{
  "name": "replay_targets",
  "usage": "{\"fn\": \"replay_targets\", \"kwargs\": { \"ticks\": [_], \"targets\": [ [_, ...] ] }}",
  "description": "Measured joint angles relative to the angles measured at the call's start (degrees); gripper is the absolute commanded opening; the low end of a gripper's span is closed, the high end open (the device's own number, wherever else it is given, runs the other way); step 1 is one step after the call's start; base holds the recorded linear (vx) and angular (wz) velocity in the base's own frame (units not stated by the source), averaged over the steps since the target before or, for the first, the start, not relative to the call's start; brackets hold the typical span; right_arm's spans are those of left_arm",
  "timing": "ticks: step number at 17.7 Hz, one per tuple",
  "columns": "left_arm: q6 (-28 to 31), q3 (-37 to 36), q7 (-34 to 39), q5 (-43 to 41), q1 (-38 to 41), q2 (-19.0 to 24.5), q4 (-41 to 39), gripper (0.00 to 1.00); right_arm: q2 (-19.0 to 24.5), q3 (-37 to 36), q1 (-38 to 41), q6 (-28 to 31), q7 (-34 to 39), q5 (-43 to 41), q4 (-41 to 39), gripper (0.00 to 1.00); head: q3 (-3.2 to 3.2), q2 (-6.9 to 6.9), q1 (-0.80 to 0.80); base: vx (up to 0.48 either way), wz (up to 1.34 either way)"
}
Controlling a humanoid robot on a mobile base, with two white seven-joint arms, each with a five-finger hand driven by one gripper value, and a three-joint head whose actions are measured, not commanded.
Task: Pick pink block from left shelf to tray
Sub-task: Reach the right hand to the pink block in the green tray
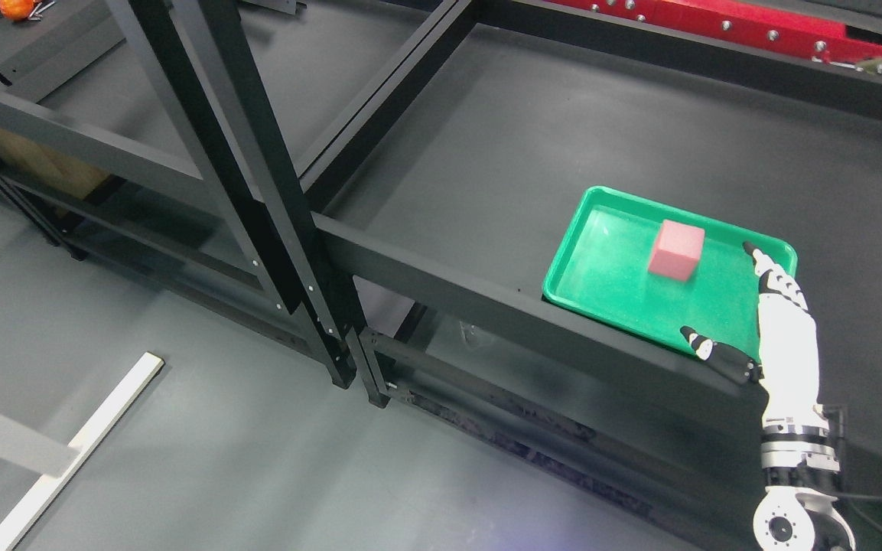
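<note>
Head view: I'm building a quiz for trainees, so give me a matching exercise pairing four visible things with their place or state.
Things:
1. Pink foam cube block
2. Green plastic tray
3. Right robot hand
4. Orange round object

Places or states:
A. Top left corner
B. Open, over the tray's right edge
C. Lying in the tray
D. On the dark shelf surface

Pairs: 1-C, 2-D, 3-B, 4-A
</note>
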Motion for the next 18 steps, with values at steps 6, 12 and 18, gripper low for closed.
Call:
{"fn": "replay_targets", "kwargs": {
  "ticks": [6,12,18],
  "targets": [
    [0.0,0.0,0.0,0.0,0.0,0.0,0.0,1.0,-0.2,0.3,0.9,1.8,2.8,0.1,0.4,1.0,0.0,0.0,0.0,0.255,-0.01],
    [-0.1,0.0,0.0,0.0,0.0,0.0,0.0,1.0,-1.1,0.9,1.6,2.9,4.9,0.6,1.1,1.0,0.0,0.0,0.0,0.186,-0.05],
    [-0.1,0.0,0.0,0.0,0.0,0.0,0.0,1.0,-3.0,2.9,1.9,3.6,6.1,1.0,2.6,1.0,0.0,0.0,0.0,0.07,0.0]
  ]
}}
